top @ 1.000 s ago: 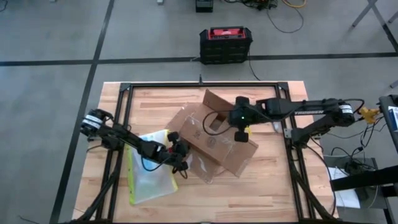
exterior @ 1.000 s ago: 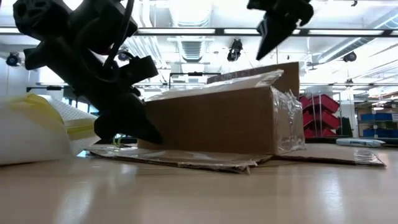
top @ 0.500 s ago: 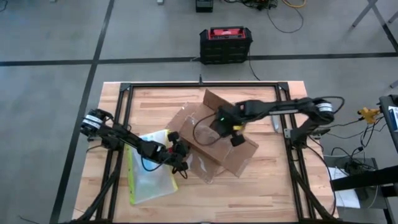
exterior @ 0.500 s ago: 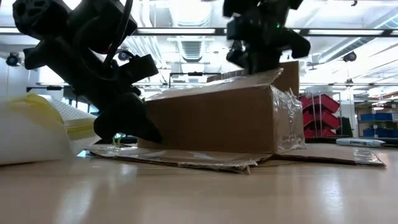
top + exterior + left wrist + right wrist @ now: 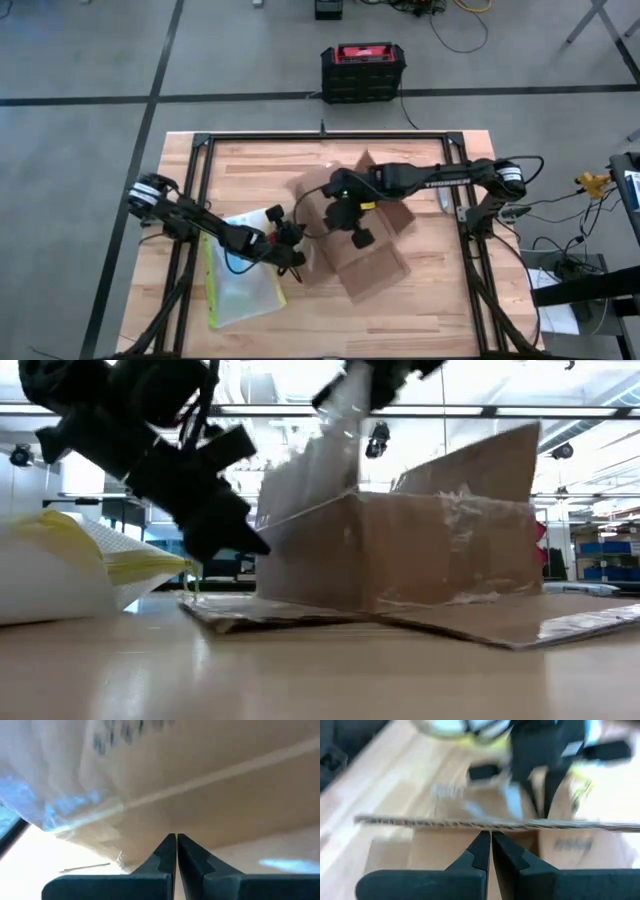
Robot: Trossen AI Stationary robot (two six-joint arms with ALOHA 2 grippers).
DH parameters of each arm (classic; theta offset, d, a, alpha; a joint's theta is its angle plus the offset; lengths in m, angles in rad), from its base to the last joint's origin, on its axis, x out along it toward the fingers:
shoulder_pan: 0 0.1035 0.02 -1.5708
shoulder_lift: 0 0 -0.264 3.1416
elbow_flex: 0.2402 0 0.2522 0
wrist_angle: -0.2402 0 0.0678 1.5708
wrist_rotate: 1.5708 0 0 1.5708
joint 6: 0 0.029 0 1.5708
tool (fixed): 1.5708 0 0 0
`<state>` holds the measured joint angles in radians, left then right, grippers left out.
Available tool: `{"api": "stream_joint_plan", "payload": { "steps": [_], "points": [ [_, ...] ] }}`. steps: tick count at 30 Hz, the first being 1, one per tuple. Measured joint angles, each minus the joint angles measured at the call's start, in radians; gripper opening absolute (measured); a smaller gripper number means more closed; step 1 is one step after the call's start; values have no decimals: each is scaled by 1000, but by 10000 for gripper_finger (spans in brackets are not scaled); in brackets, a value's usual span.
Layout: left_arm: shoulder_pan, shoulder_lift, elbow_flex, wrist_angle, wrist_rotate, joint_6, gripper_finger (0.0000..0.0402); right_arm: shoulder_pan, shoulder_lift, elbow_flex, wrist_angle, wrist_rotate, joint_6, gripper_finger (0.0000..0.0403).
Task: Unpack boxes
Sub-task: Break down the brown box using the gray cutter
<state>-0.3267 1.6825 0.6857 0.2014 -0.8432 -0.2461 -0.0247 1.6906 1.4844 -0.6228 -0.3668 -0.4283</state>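
The brown cardboard carton lies near the center of the wooden bench in the high view, with its flaps open and spread to several sides. In the low view the carton fills the middle and the right of the frame. One flap stands up at the upper right, another flap lies flat on the bench at the lower right, and shiny clear tape shows on its side.

The left gripper is at the left edge of the carton, low near the bench surface. In the left wrist view its two fingers are pressed together with nothing between them, and the tips point at the cardboard wall just in front.

The right gripper is over the upper part of the carton, its arm reaching in from the right of the frame. In the right wrist view its fingers are also closed and empty, just at the edge of a cardboard flap.

A clear plastic pouch with yellow-green edge lies at the lower left of the bench. A black-and-red case stands on the floor at the top of the frame.
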Motion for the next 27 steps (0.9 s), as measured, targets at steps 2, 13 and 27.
{"api": "stream_joint_plan", "payload": {
  "steps": [2,13,27],
  "points": [
    [0,-43,2,-6,-8,26,0,7,2,-6,89,1,43,2],
    [-177,-487,4,-307,-97,16,0,12,162,-9,154,56,104,2],
    [-190,-801,23,-446,-105,162,0,105,235,161,158,131,34,2]
  ]
}}
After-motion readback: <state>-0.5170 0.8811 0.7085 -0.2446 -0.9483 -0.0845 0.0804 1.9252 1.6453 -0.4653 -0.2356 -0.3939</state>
